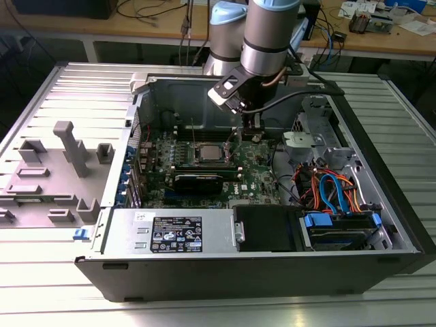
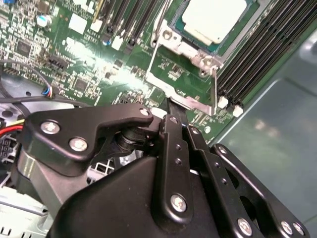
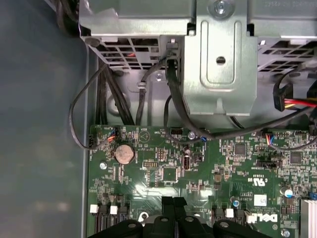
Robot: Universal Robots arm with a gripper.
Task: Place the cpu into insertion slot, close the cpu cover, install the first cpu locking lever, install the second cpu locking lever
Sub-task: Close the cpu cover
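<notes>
The cpu (image 2: 215, 19) lies flat in the insertion slot (image 2: 174, 29), its silver-grey top showing; in the exterior view the cpu (image 1: 208, 153) is in the middle of the green motherboard (image 1: 255, 178). The cpu cover (image 2: 184, 96) is swung open off the socket, and green board shows through its window. My gripper (image 2: 171, 108) is shut with its black fingertips together right at the cover's free edge; I cannot tell whether they touch it. In the exterior view the gripper (image 1: 251, 135) hangs just to that view's right of the socket. The first wrist view has the fingers (image 3: 167, 204) low over the board.
Long black memory slots (image 2: 257, 49) flank the socket. A black graphics card (image 1: 197, 180) lies in front of it, and a power supply (image 1: 177, 231) at the case's front. A drive cage with coloured cables (image 1: 334, 197) fills the exterior view's right. A grey fixture (image 1: 65, 163) stands outside.
</notes>
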